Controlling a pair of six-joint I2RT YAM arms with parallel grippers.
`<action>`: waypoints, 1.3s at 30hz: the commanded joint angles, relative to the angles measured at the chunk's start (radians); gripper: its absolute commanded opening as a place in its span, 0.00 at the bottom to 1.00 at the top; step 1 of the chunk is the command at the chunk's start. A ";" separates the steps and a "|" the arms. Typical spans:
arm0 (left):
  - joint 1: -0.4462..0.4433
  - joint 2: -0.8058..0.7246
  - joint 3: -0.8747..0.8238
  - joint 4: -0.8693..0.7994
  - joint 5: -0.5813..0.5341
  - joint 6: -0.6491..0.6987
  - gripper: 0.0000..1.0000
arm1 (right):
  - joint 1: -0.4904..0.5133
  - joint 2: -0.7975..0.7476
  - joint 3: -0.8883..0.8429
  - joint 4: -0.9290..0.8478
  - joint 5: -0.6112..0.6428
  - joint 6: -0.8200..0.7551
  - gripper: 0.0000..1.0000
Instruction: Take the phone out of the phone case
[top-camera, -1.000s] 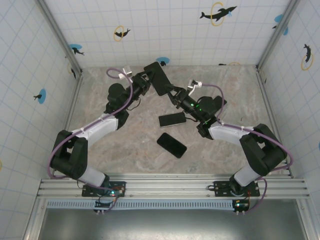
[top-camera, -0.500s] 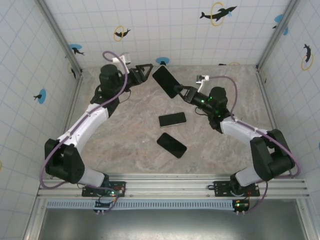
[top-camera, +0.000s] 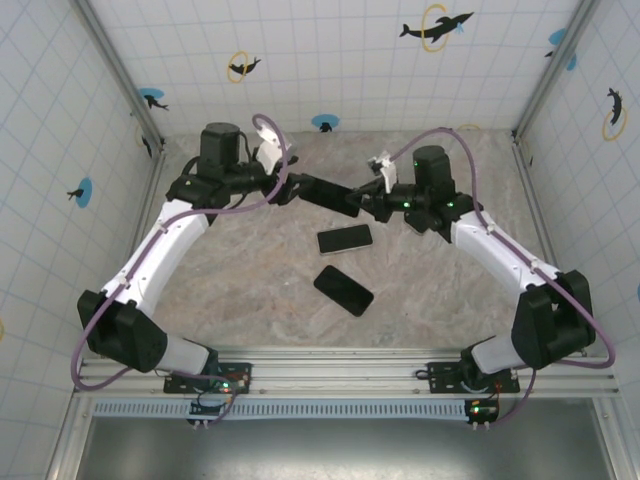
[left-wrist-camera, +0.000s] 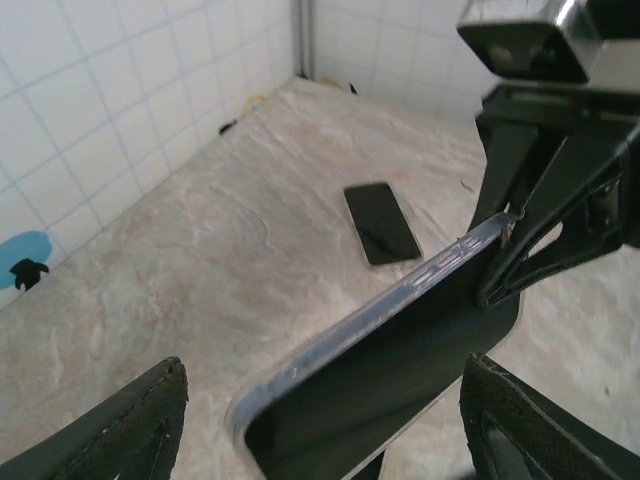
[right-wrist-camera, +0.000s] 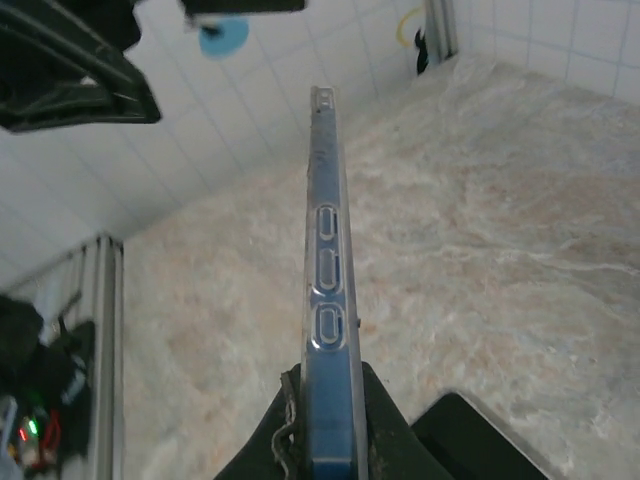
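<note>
A dark phone in a clear, bluish case (top-camera: 323, 192) hangs above the table's back middle. My right gripper (top-camera: 362, 203) is shut on its right end; in the right wrist view the cased phone (right-wrist-camera: 328, 280) stands edge-on, button cut-outs showing, clamped by the gripper (right-wrist-camera: 325, 440). My left gripper (top-camera: 287, 186) is open at the phone's left end. Seen from the left wrist, the cased phone (left-wrist-camera: 400, 345) lies between the wide-apart fingers (left-wrist-camera: 130, 425) without touching them, and the left gripper (left-wrist-camera: 325, 415) holds nothing.
Three bare dark phones lie flat on the marble table, one (top-camera: 345, 239) under the held phone, one (top-camera: 343, 290) nearer the front and one under my right arm. The first phone (left-wrist-camera: 382, 222) shows beyond the case. Tiled walls (top-camera: 330, 50) enclose the table.
My left gripper swung in from the back left and now brackets the phone's free end. My right arm lowered and turned the cased phone to lie nearly level.
</note>
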 joint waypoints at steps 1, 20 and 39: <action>-0.064 -0.012 0.013 -0.167 0.004 0.235 0.72 | 0.079 -0.057 0.081 -0.252 0.102 -0.384 0.03; -0.218 -0.129 -0.222 -0.231 -0.076 0.389 0.57 | 0.295 -0.109 0.108 -0.317 0.257 -0.554 0.01; -0.225 -0.146 -0.259 -0.167 -0.023 0.378 0.40 | 0.268 -0.101 0.087 -0.290 0.160 -0.512 0.01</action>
